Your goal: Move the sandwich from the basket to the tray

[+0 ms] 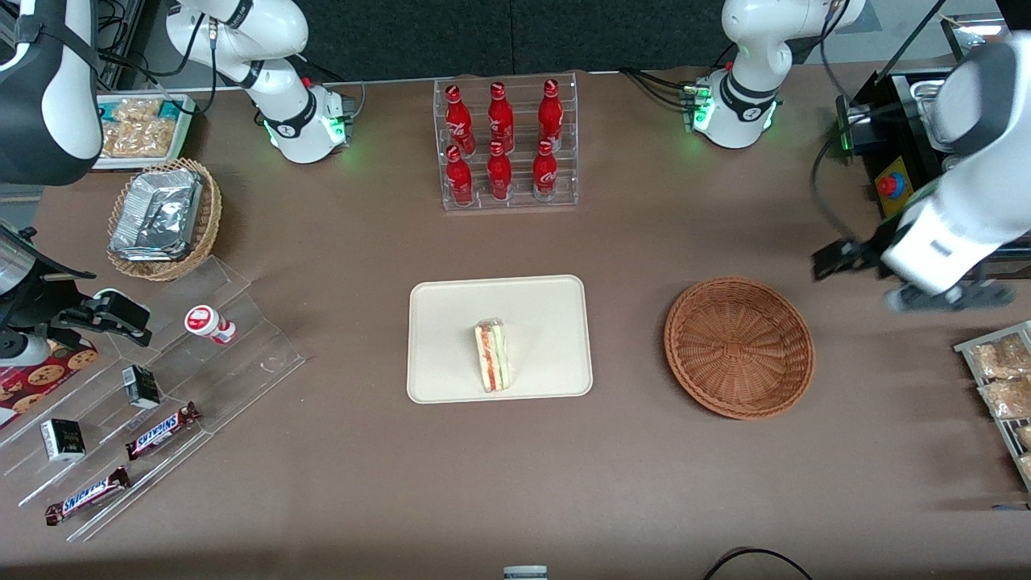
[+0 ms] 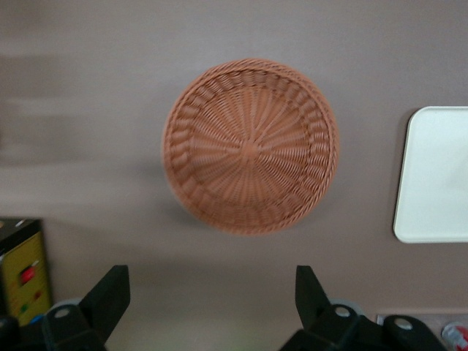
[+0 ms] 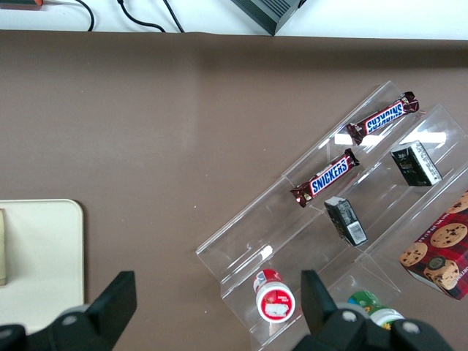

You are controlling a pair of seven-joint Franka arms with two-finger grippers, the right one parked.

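Observation:
The sandwich [image 1: 492, 354], a pale wedge with red and green filling on its cut side, lies on the cream tray [image 1: 451, 314] in the middle of the table. The reddish-brown wicker basket [image 1: 739, 346] [image 2: 251, 145] sits beside the tray toward the working arm's end, with nothing in it. My gripper [image 1: 838, 259] [image 2: 212, 296] hangs high above the table, off the basket's rim toward the working arm's end, open with nothing between its fingers. A corner of the tray [image 2: 435, 175] shows in the left wrist view.
A clear rack of red bottles [image 1: 506, 143] stands farther from the front camera than the tray. A tan basket with foil containers [image 1: 163, 216] and a clear tiered stand with snack bars [image 1: 161, 387] lie toward the parked arm's end. Snack packets [image 1: 1003, 379] and a black control box [image 1: 894, 153] sit by the working arm.

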